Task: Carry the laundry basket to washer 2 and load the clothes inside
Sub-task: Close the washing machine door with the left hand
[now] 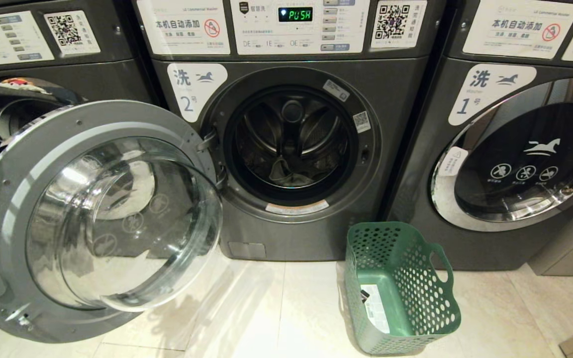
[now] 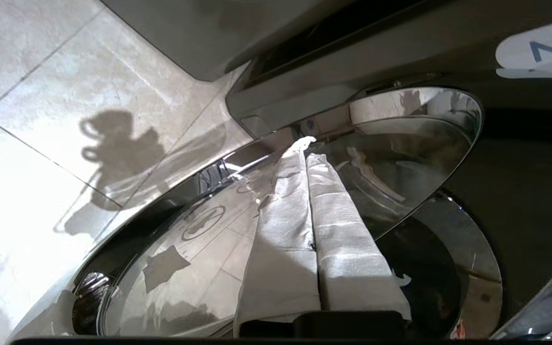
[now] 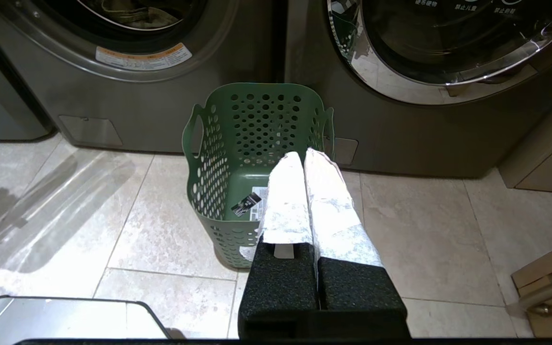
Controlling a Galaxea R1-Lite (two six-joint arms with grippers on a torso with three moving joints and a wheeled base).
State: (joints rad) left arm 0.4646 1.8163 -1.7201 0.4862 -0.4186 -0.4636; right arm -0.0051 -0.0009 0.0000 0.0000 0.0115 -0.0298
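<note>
Washer 2 [image 1: 291, 149] stands between two other washers, washer 1 [image 1: 515, 159] to its right. Its door [image 1: 92, 219] hangs open to the left. The clothes [image 1: 289, 176] lie in its drum. The laundry basket [image 1: 401, 293] sits on the floor [image 1: 266, 318] before the gap between washers 2 and 1.

A self-service laundry room is showing here, not a home. Three identical dark grey front-load washers are standing side by side, numbered with white horse labels: washer 2 [image 1: 296, 149] in the middle with its round door [image 1: 92, 219] hanging open, washer 1 [image 1: 515, 154] beside it. Each control panel [image 1: 299, 25] is carrying printed instruction stickers and a QR code [image 1: 392, 21], and a green display [image 1: 295, 14] is reading "PUSH". A green laundry basket [image 1: 401, 288] is sitting on the pale tiled floor [image 1: 276, 318] at the machines' front edge.
</note>
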